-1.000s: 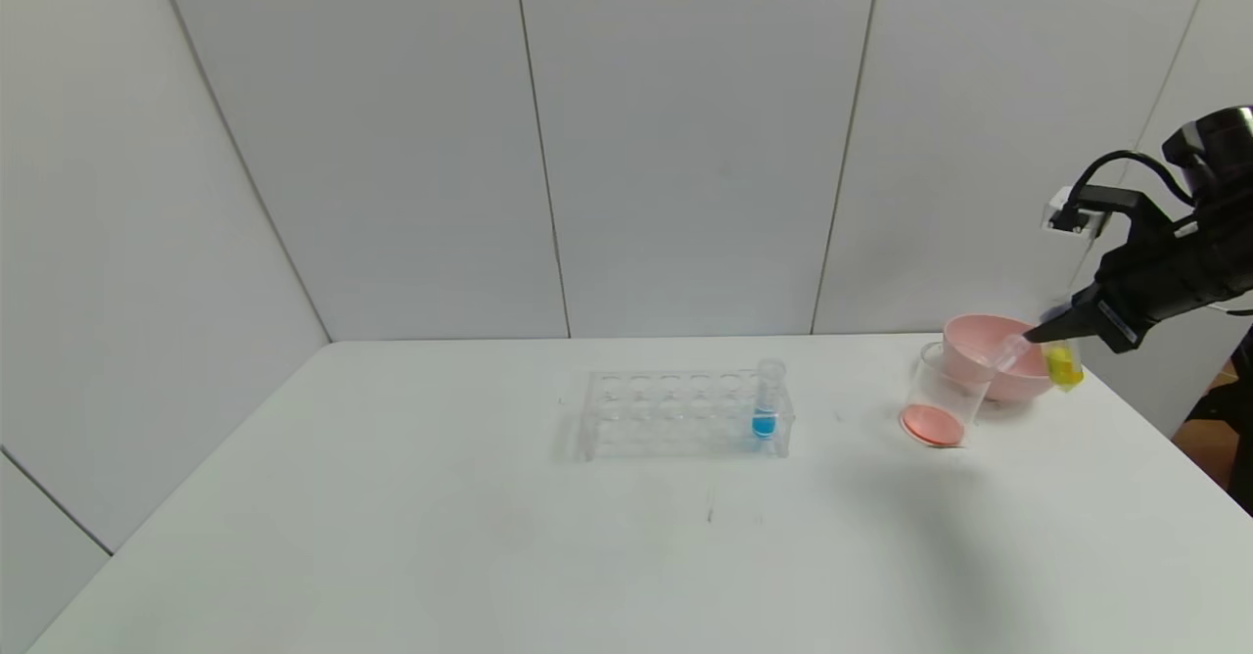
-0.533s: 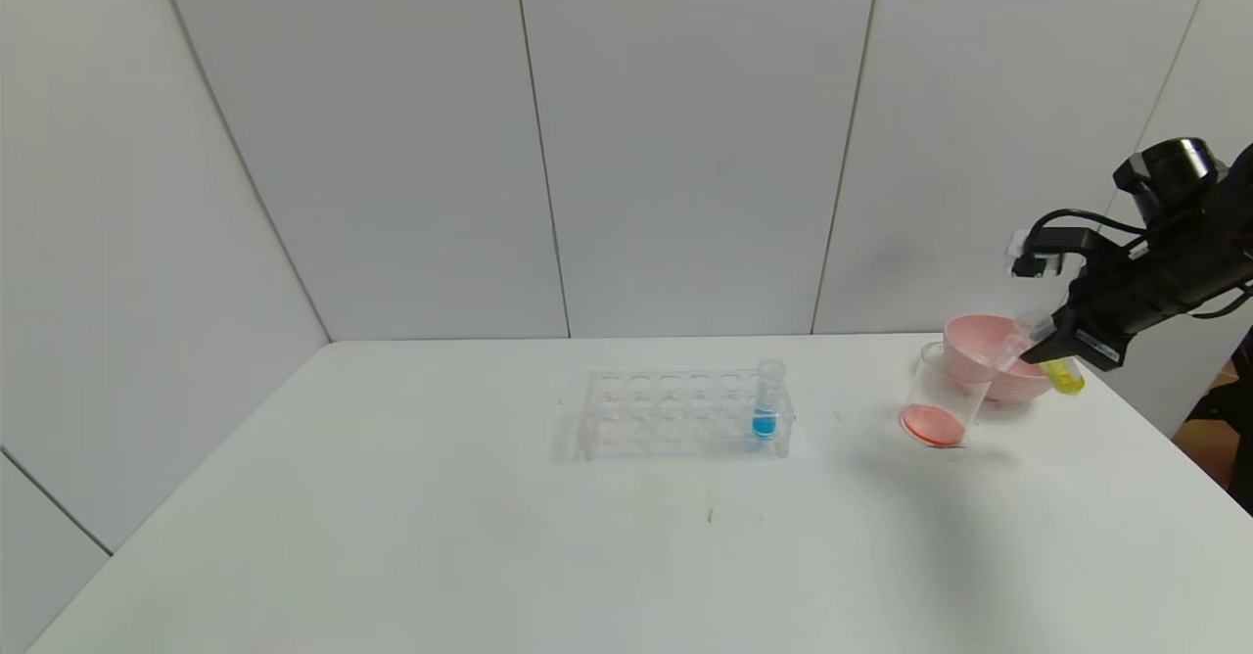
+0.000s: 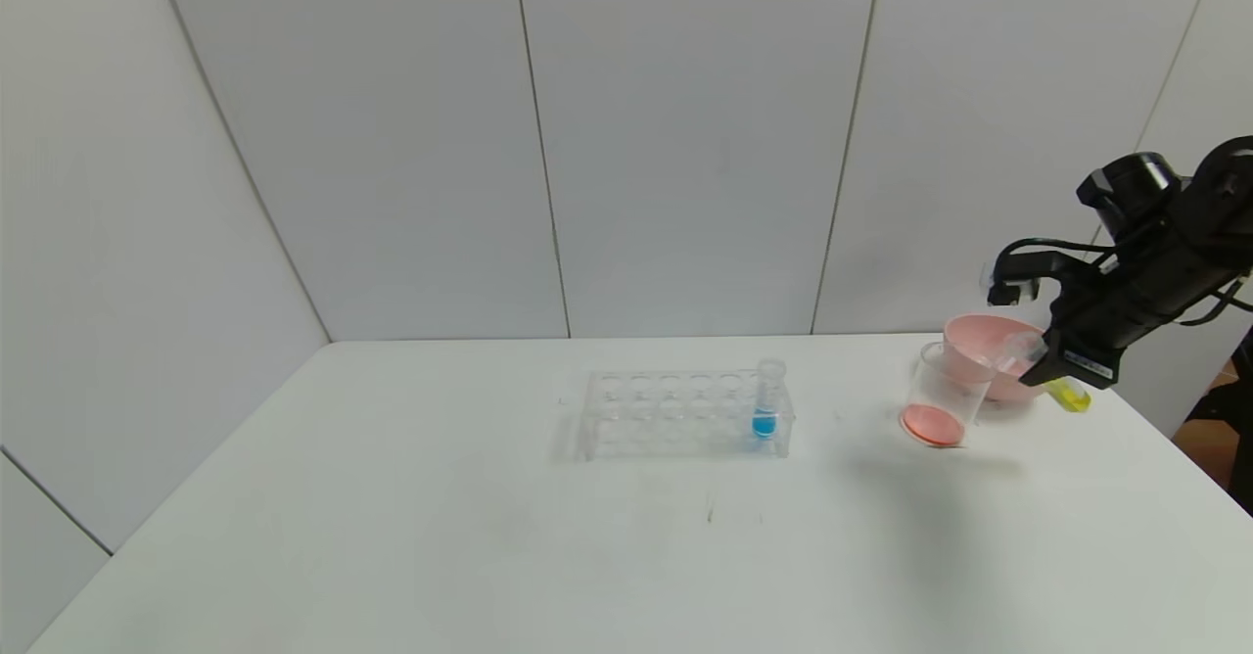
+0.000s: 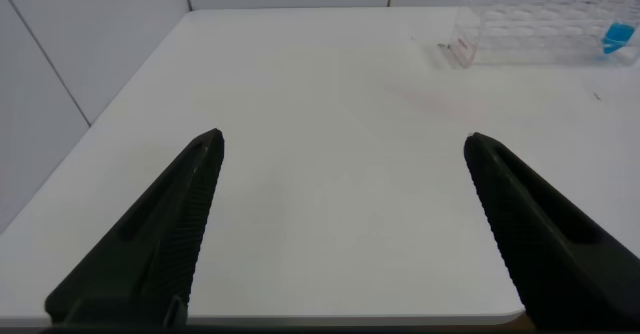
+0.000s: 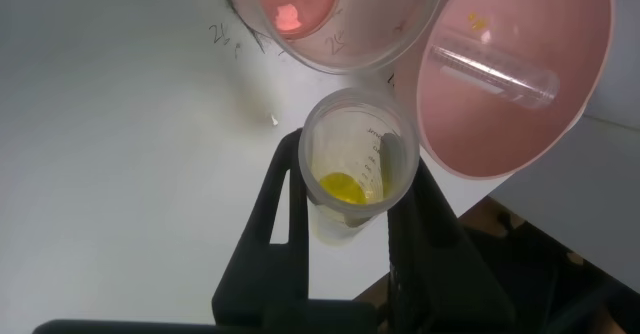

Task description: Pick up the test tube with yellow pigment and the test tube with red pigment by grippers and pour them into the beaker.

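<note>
The yellow tube (image 3: 1065, 395) sits clamped in the right pincer (image 3: 1067, 372), tilted, its open mouth at the rim of the beaker (image 3: 942, 395), which holds orange-red liquid. At the beaker's 2 o'clock stands a pink bowl (image 3: 979, 339) (an empty tube (image 5: 495, 67) lies inside). At 9 o'clock, well apart on the counter (image 3: 489, 537), a rack (image 3: 675, 414) holds a blue tube (image 3: 766, 401). The left pincer (image 4: 340, 224) hangs open over the counter's edge.

Near the table's (image 3: 392, 537) far edge we see the rack (image 3: 675, 414) at the middle; toward the far right corner stands the beaker (image 3: 942, 395), the bowl (image 3: 984, 346) just behind, perhaps touching.
</note>
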Controlling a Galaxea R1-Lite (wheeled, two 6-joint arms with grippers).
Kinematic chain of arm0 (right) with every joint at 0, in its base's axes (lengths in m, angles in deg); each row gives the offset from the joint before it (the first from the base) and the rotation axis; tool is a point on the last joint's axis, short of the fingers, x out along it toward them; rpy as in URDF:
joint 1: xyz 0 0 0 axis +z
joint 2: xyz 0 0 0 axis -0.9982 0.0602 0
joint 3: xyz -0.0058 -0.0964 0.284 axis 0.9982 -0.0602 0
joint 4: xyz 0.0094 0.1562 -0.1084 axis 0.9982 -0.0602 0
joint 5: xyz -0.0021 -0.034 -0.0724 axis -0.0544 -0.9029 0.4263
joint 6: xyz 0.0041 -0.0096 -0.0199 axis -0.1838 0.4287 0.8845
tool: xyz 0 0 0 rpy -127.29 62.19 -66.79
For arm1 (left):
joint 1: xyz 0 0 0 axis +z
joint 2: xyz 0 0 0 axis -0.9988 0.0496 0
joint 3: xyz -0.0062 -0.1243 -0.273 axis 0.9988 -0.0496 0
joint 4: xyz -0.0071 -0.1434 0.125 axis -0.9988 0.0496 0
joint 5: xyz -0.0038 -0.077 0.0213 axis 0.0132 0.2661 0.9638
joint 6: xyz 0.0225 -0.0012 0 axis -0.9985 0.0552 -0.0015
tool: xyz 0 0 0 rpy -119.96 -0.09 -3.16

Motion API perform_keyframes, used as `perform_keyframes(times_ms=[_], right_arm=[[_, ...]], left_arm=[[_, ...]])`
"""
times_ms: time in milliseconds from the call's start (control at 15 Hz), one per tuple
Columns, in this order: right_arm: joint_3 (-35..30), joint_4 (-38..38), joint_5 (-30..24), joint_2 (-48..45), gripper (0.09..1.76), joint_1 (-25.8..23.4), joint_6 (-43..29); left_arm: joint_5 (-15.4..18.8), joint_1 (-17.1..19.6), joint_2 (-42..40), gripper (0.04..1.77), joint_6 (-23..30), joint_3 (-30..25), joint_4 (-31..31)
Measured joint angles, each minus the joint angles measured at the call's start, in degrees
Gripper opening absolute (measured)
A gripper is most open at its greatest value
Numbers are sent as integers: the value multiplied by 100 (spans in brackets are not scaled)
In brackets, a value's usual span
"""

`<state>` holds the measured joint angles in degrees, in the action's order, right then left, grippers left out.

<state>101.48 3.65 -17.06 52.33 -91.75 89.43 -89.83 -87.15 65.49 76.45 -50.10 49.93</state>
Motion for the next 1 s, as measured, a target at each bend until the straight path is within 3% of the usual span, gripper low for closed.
perform_keyframes(times_ms=[600, 1000], right_arm=[[-2, -304, 273, 41, 51, 57, -22], [-2, -74, 788, 122, 51, 317, -199]], left_arm=[[0, 0, 0, 172, 0, 0, 0], [0, 0, 0, 172, 0, 0, -2]])
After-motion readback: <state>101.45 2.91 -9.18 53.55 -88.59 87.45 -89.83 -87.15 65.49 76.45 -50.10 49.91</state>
